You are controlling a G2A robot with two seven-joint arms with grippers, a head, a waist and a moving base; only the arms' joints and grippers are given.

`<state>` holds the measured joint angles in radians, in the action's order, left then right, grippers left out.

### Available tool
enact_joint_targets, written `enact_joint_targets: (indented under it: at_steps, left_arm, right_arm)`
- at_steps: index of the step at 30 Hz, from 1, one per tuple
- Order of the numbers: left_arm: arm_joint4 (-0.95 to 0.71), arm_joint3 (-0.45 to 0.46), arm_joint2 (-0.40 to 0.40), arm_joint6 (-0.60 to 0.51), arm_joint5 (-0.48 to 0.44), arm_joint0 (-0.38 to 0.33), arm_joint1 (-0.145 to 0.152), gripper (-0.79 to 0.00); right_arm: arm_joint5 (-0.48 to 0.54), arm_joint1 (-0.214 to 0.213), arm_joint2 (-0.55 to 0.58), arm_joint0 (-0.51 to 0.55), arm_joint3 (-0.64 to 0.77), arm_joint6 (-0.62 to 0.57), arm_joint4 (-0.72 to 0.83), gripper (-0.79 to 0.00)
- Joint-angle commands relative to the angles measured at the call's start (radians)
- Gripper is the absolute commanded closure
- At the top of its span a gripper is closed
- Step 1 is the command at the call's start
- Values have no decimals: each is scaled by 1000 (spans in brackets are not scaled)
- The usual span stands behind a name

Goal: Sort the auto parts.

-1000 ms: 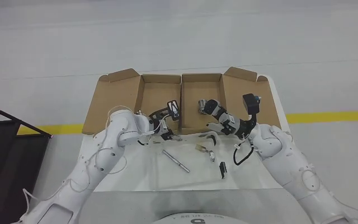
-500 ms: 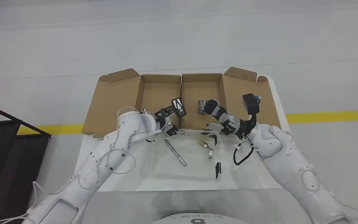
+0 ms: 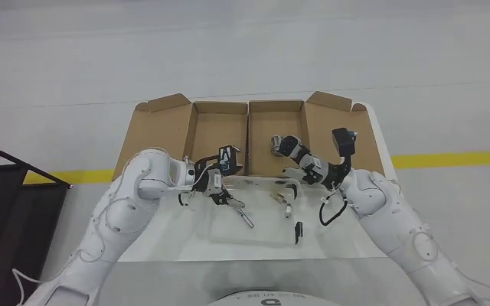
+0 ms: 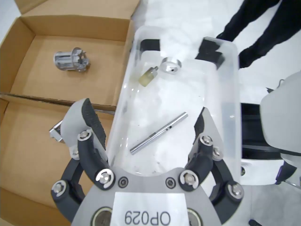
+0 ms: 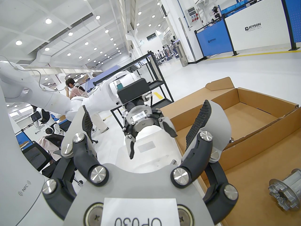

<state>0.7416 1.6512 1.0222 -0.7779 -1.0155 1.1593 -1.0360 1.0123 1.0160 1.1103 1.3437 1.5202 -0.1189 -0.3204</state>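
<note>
Nearest on the desk (image 3: 176, 237) lies a small black piece (image 3: 297, 232), and left of it, a little farther, a slim metal rod (image 4: 160, 132) rests on the floor of a clear tray (image 4: 235, 83). Above the tray's left part hangs the left gripper (image 4: 147, 124), its fingers (image 4: 90, 121) spread wide and holding nothing. In the left wrist view the rod lies between them, slanted and untouched. To the right in the same tray, well apart from the rod, sit a silver ring (image 4: 171, 65) and, just beside it, a yellowish plug (image 4: 148, 76). Beyond the tray stand two open cardboard boxes side by side, flaps folded out. The left box (image 3: 218, 134) holds a flat metal piece (image 4: 55, 130), partly hidden behind one finger. The right box (image 3: 276, 126) holds a silver hub (image 5: 284, 194) lying on its side. Over the near part of this right box sits the right gripper (image 5: 145, 109), fingers (image 5: 207, 118) parted and empty, the hub just beside it but not between them. The tray's wall stands between the rod and both boxes.
</note>
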Motion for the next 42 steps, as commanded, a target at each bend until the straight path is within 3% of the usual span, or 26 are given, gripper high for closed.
enact_joint_targets:
  at_steps: [1,5,8,10,23,32,42]
  left_arm:
    - [-20,24,-37,-30,3,-1,21,-686]
    - [35,-7,-128,-38,11,-42,58,-566]
    - [65,-14,-190,-83,56,-78,60,-517]
    - [67,-19,-230,-102,75,-98,57,-526]
    - [57,-109,-416,-167,141,-244,9,-508]
    - [136,-168,-490,-157,209,-294,-31,-403]
    - [136,-213,-517,-145,202,-322,-51,-388]
  right_arm:
    - [0,0,0,0,0,0,0,-785]
    - [0,0,0,0,0,0,0,-785]
    - [0,0,0,0,0,0,0,-785]
    - [0,0,0,0,0,0,0,-785]
    - [0,0,0,0,0,0,0,-785]
    - [0,0,0,0,0,0,0,-785]
    - [0,0,0,0,0,0,0,-785]
